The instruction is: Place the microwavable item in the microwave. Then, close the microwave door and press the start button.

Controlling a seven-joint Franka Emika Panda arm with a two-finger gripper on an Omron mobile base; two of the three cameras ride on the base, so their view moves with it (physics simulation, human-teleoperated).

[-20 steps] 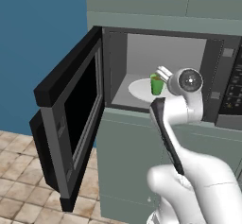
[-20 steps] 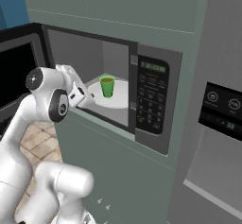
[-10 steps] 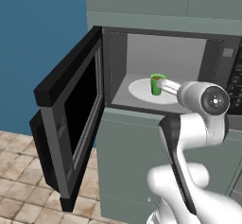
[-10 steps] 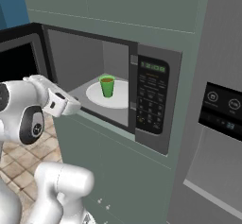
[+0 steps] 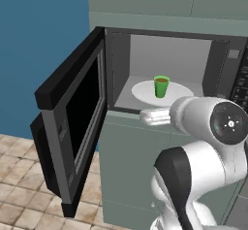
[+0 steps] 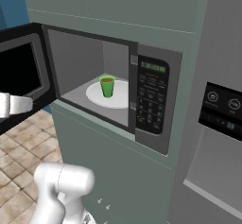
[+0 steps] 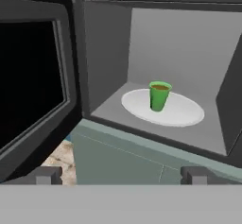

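The gripper point(image 7: 121, 175) is hovering outside the microwave point(image 6: 152, 102), level with its front sill, its fingertips point(image 7: 46, 175) standing wide apart and holding nothing; just past it, the door point(image 5: 72, 120) is hanging fully open to the left, dark window facing inward; deeper in, the cup point(image 7: 159, 95) is sitting upright on the white plate point(image 7: 184, 112), brown contents showing at its rim; the keypad point(image 6: 150, 101) is flanking the cavity on the right.

You get two base views flanking the open microwave point(image 5: 164, 59) from left and right; your hand view faces its cavity closer, sharing the cup point(image 7: 159, 96).
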